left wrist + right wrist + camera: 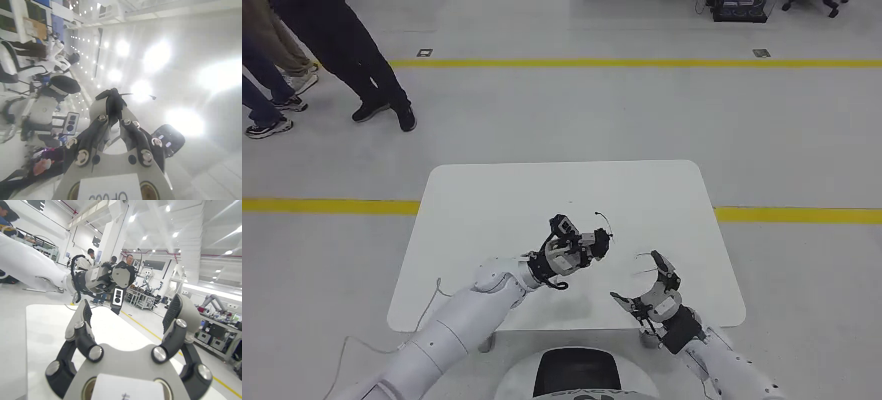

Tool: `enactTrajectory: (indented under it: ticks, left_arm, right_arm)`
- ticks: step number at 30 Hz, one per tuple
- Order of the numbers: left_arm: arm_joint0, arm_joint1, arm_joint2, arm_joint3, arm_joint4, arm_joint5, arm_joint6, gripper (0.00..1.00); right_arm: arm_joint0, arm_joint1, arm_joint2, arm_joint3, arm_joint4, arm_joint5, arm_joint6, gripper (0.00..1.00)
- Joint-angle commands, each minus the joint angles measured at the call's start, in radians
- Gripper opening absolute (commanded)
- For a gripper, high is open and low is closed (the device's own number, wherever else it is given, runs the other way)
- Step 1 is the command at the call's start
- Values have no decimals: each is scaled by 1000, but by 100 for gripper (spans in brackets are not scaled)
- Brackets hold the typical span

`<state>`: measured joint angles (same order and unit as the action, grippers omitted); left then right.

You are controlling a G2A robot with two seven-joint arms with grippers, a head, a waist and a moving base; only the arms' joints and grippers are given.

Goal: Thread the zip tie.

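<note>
White table (492, 200), grey floor (642, 110), yellow lines (642, 63).

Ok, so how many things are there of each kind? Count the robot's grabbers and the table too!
zip tie: 1, thin and black, pinched in the left gripper
grippers: 2, the left gripper, shut, and the right gripper, open and holding nothing
table: 1, white
Total: 4

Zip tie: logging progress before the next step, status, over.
Left end effector shut on zip tie, above table. Right end effector open, empty, apart from it. Nothing between them.
</note>
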<state>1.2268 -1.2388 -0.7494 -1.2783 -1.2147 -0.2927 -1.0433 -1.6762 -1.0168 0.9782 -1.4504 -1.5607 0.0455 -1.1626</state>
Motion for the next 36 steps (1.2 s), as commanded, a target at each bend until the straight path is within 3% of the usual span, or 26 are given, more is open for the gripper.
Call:
enactTrajectory:
  ticks: [1, 5, 9, 16, 21, 28, 36]
  left_arm:
    - [6, -8, 3, 10, -51, -11, -20, 0]
    - [11, -22, 4, 33, -105, -32, -67, 0]
    - [7, -28, -8, 45, -78, -47, -112, 0]
    - [12, -29, -7, 29, -65, -46, -91, 0]
    - [28, -33, -10, 7, -37, -47, -73, 0]
    - [46, -35, -28, 3, -47, -34, -91, 0]
    - [58, -36, -43, -2, -34, -24, -100, 0]
  right_arm:
    - [2, -2, 3, -8, -9, 32, 4, 100]
    - [14, 0, -8, -19, -9, 80, 1, 100]
    - [24, 5, -21, -15, -9, 102, -18, 100]
    - [27, 3, -21, -24, -9, 104, -1, 100]
    - [52, 1, -33, -47, -9, 143, 25, 100]
    - [99, 1, -48, -31, -9, 114, 34, 100]
    - [100, 0, -48, -36, -9, 106, 53, 100]
